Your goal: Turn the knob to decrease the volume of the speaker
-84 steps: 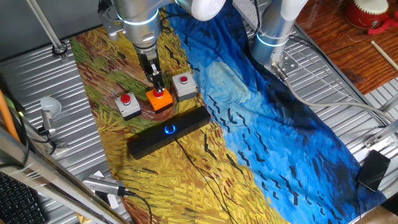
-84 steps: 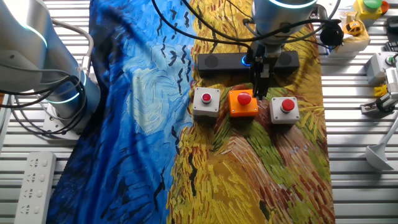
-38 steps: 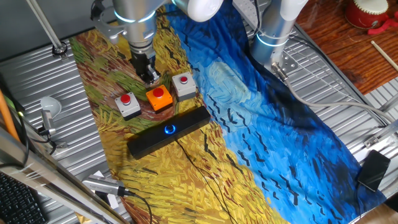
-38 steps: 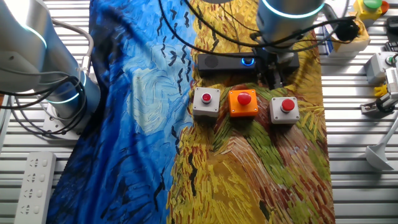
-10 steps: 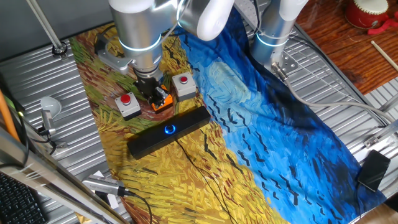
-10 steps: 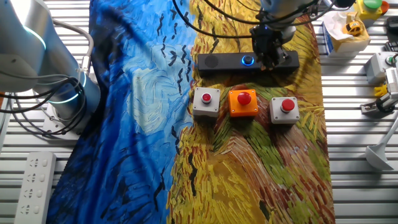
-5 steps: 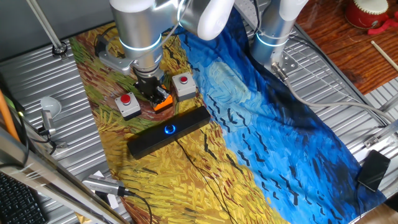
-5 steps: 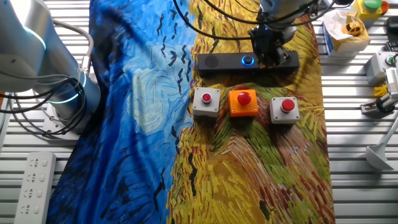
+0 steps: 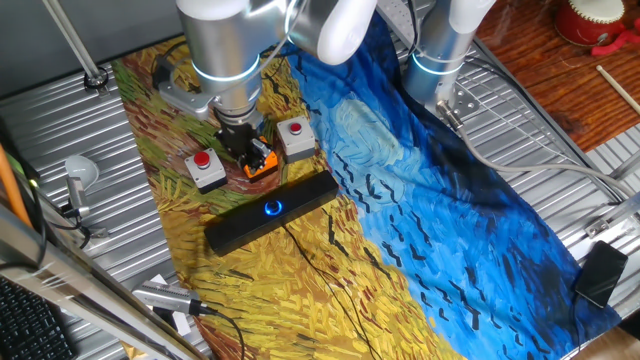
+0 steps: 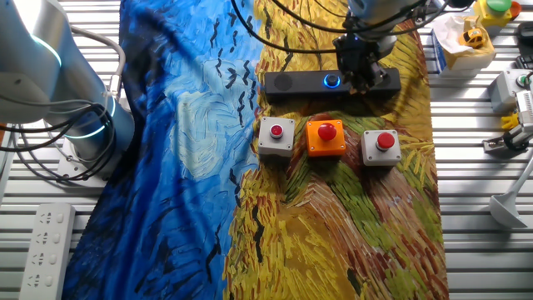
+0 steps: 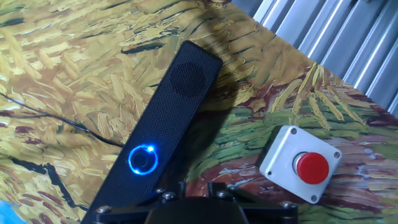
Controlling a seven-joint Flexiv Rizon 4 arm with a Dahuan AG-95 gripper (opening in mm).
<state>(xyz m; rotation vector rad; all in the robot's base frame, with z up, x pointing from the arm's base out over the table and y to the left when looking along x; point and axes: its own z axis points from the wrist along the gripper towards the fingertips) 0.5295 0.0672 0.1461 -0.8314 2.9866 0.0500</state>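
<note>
The speaker (image 9: 272,213) is a long black bar lying on the painted cloth in front of the three button boxes. Its knob (image 9: 272,208) glows with a blue ring at the bar's middle. In the other fixed view my gripper (image 10: 360,73) hangs over the speaker (image 10: 293,83), just right of the knob (image 10: 332,81). In the hand view the knob (image 11: 143,160) sits left of my gripper (image 11: 196,183). The short fingers are nearly closed with only cloth between them, a little above the speaker (image 11: 177,99). The gripper touches nothing.
Two grey boxes with red buttons (image 10: 276,136) (image 10: 381,146) flank an orange box (image 10: 326,137) just behind the speaker. A thin black cable (image 11: 56,121) runs from the speaker across the cloth. A second arm's base (image 9: 440,55) stands beyond the cloth, and ribbed metal tabletop (image 9: 90,130) surrounds it.
Over the earlier frames the gripper travelled from above the orange box to over the speaker beside the knob. In the last second it has hardly moved.
</note>
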